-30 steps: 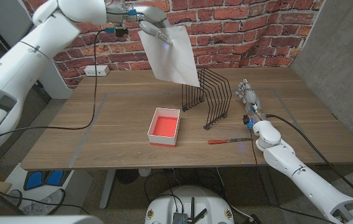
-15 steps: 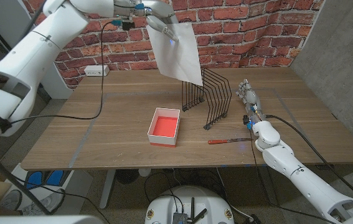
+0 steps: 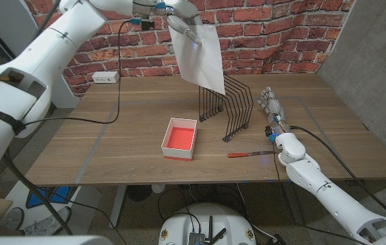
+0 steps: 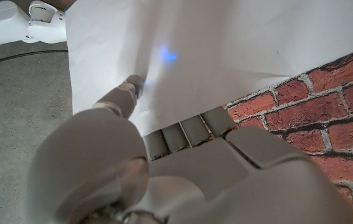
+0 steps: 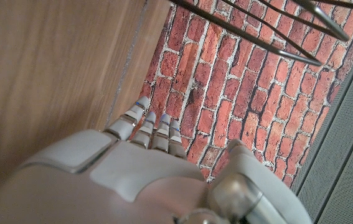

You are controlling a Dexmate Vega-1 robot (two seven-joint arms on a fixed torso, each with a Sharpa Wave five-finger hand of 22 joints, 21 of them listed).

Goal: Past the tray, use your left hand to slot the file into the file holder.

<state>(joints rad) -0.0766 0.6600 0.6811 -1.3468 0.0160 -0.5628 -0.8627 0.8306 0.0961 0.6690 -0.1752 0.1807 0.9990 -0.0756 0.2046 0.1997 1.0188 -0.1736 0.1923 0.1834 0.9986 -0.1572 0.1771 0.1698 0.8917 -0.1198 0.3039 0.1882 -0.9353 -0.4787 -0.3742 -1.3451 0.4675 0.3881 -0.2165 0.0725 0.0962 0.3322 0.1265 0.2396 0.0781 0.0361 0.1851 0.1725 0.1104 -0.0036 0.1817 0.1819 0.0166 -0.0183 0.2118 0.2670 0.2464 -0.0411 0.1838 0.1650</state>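
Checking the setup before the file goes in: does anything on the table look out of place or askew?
Only a red-handled tool lying loose on the table near the file holder. The tray sits square; the file hangs tilted in the left hand.

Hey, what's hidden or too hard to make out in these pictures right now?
- Head view: the file covers the file holder's upper back wires.
- Head view: the top edge cuts off the left robot hand.
- Left wrist view: the file hides the holder and table.
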